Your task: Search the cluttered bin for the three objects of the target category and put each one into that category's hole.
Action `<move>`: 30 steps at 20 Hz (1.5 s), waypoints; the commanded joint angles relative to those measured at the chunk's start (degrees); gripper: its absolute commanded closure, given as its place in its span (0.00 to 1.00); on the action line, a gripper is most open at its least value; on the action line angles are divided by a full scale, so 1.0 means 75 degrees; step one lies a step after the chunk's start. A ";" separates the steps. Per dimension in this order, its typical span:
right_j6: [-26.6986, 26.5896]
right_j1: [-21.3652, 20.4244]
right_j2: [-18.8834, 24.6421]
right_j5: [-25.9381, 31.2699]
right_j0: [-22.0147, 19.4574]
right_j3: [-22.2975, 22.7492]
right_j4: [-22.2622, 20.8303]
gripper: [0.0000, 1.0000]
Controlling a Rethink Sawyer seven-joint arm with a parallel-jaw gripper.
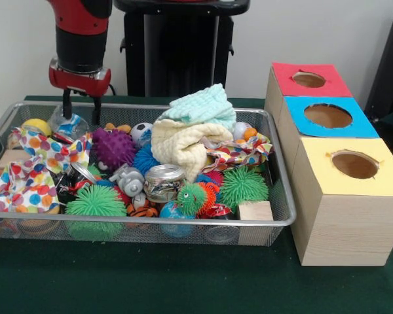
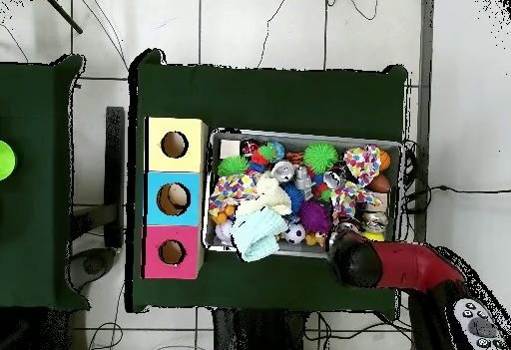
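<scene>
White wall, tiled floor — green table

Gripper fingers spread above the cluttered wire bin.

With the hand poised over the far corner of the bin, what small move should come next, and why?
Probably a short straight descent. The hand hangs open just above a clear, round object with blue and red marks at the far corner of the wire bin, holding nothing. Lowering would bring the fingers around it before they close.
</scene>
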 commanded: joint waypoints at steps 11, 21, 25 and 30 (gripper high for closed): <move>0.0988 0.0733 -0.1467 -0.1062 0.1548 -0.1063 -0.0659 0.00; 0.1197 0.1185 -0.2491 -0.0646 0.2538 -0.1596 -0.0390 0.00; 0.1152 0.1363 -0.2660 -0.0666 0.2702 -0.1703 -0.0267 0.00; 0.1115 0.1487 -0.2617 -0.0960 0.2629 -0.1640 -0.0119 0.00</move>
